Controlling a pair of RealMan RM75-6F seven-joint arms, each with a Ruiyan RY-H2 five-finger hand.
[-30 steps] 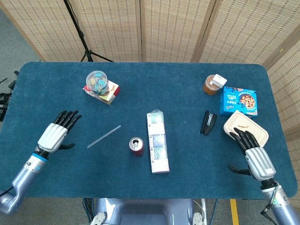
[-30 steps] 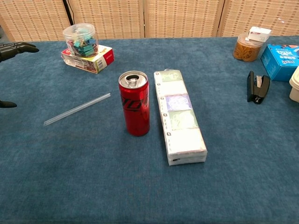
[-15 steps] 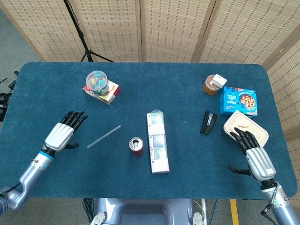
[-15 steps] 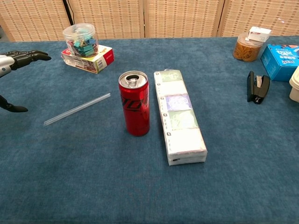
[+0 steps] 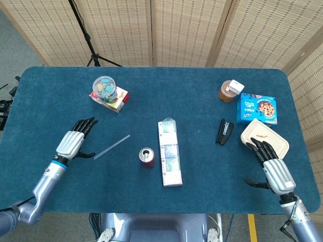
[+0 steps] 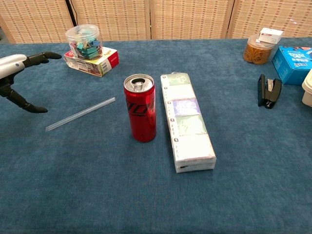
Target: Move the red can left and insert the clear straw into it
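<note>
The red can (image 5: 147,157) (image 6: 141,107) stands upright near the table's middle, its opened top showing. Left of it the clear straw (image 5: 111,146) (image 6: 80,114) lies flat and slanted on the blue cloth. My left hand (image 5: 75,141) (image 6: 18,73) hovers open just left of the straw's near end, fingers spread, holding nothing. My right hand (image 5: 272,168) hovers open at the table's right front, far from the can, seen only in the head view.
A long pack of tissues (image 5: 169,152) (image 6: 187,120) lies right beside the can. A clip jar on a box (image 5: 108,93) (image 6: 91,49) stands at back left. A black stapler (image 5: 224,131), white lunch box (image 5: 264,136), cookie box (image 5: 257,108) and brown jar (image 5: 229,91) sit right.
My left hand has moved right, closing in on the straw's left end. The can, the straw and my right hand have stayed put.
</note>
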